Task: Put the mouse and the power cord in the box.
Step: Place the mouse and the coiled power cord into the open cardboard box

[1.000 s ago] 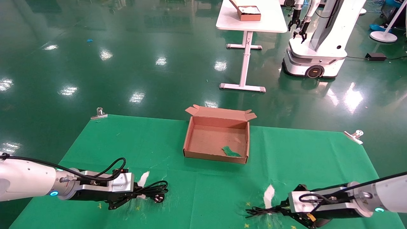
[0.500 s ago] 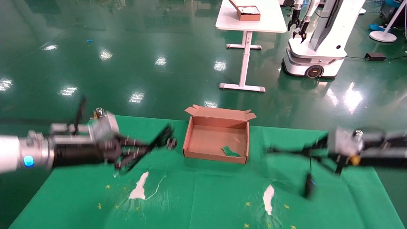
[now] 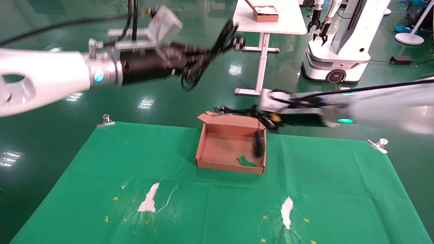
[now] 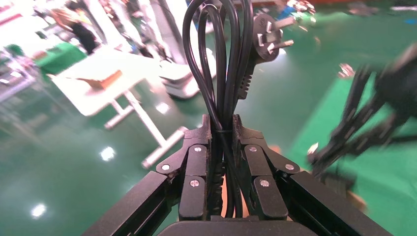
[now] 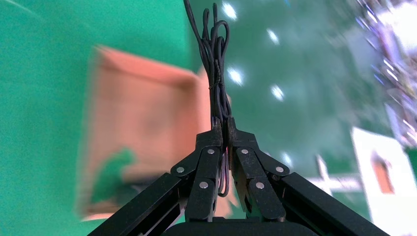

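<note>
The box (image 3: 203, 144) lies open on the green cloth, toward its far edge. High above and left of it, my left gripper (image 3: 200, 56) is shut on the looped power cord (image 3: 190, 76), whose plug (image 3: 239, 42) sticks out ahead. The left wrist view shows the cord (image 4: 219, 59) clamped between the fingers (image 4: 196, 152), plug (image 4: 265, 34) on top. My right gripper (image 3: 252, 112) hovers at the box's far right corner, shut on the mouse's bundled thin cable (image 5: 215, 59). The mouse (image 3: 258, 144) dangles inside the box's right side. It is hidden in the right wrist view, which shows the box (image 5: 142, 128) below.
A green scrap (image 3: 245, 161) lies in the box. Metal clips (image 3: 105, 120) (image 3: 378, 145) pin the cloth's far corners. Torn white patches (image 3: 149, 201) (image 3: 286, 206) mark the near cloth. Beyond stand a white table (image 3: 271, 25) with a smaller brown box (image 3: 266, 13) and another robot (image 3: 339, 51).
Both arms rose from the cloth's near edge. The left lifted the power cord high and toward the centre. The right swung left to the box, and the mouse now hangs inside it.
</note>
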